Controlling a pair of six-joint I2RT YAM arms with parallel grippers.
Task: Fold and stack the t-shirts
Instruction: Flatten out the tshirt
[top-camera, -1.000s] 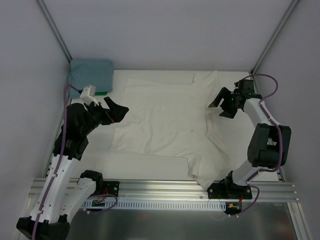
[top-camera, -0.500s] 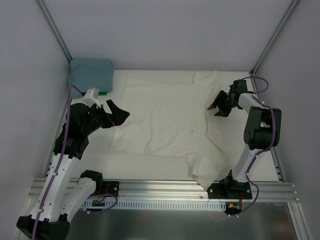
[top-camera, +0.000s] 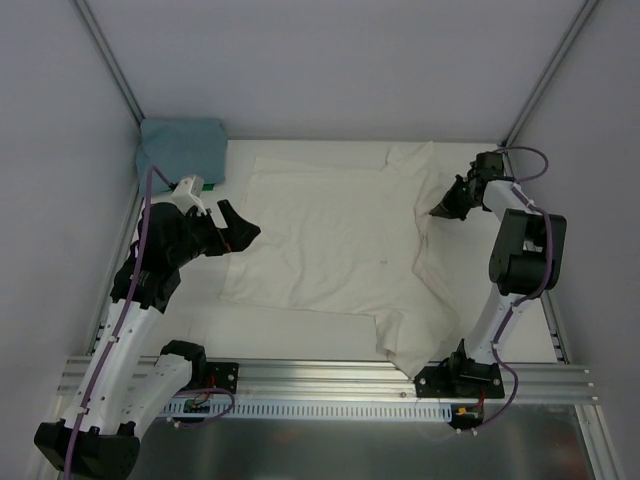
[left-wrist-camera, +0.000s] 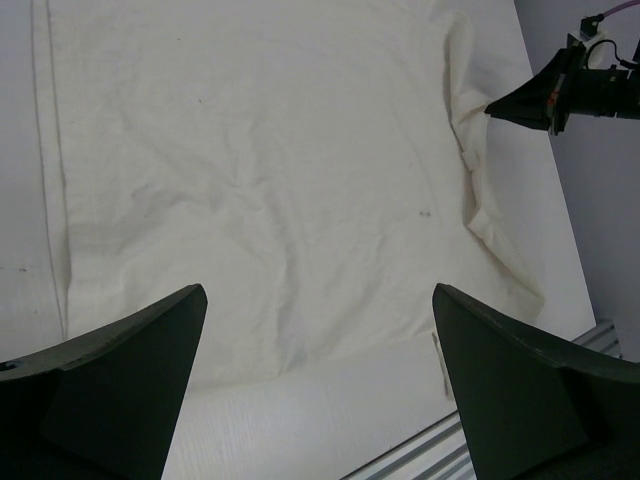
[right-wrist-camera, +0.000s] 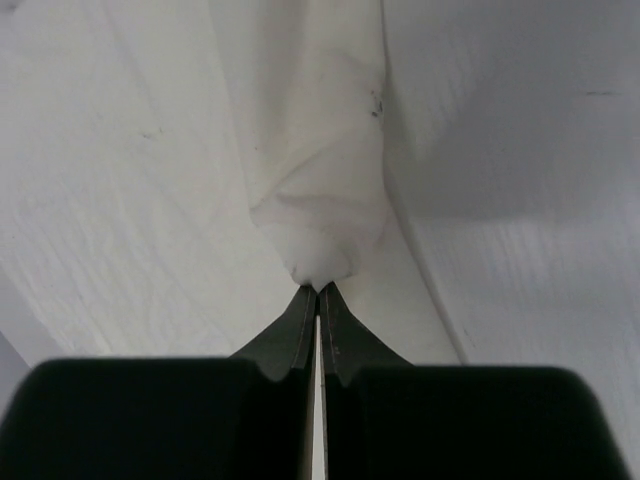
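Observation:
The cream t-shirt (top-camera: 330, 235) lies spread flat over the middle of the white table, with a sleeve bunched at its right side. My right gripper (top-camera: 437, 211) is shut on a pinched fold (right-wrist-camera: 320, 255) of that right edge; the cloth puckers at my fingertips (right-wrist-camera: 319, 288). The same gripper (left-wrist-camera: 525, 100) shows at the top right of the left wrist view. My left gripper (top-camera: 238, 222) hangs wide open above the shirt's left edge (left-wrist-camera: 250, 180) with nothing between its fingers (left-wrist-camera: 318, 300). The teal-blue t-shirt (top-camera: 182, 148) sits folded in the back left corner.
An aluminium rail (top-camera: 330, 375) runs along the near edge of the table. Grey walls and slanted frame posts (top-camera: 110, 70) close in the sides and back. A small green tag (top-camera: 203, 186) lies beside the teal shirt.
My right gripper has closed from open onto the cream shirt's right edge and shifted slightly back and right. The left gripper has edged a little toward the shirt, still open.

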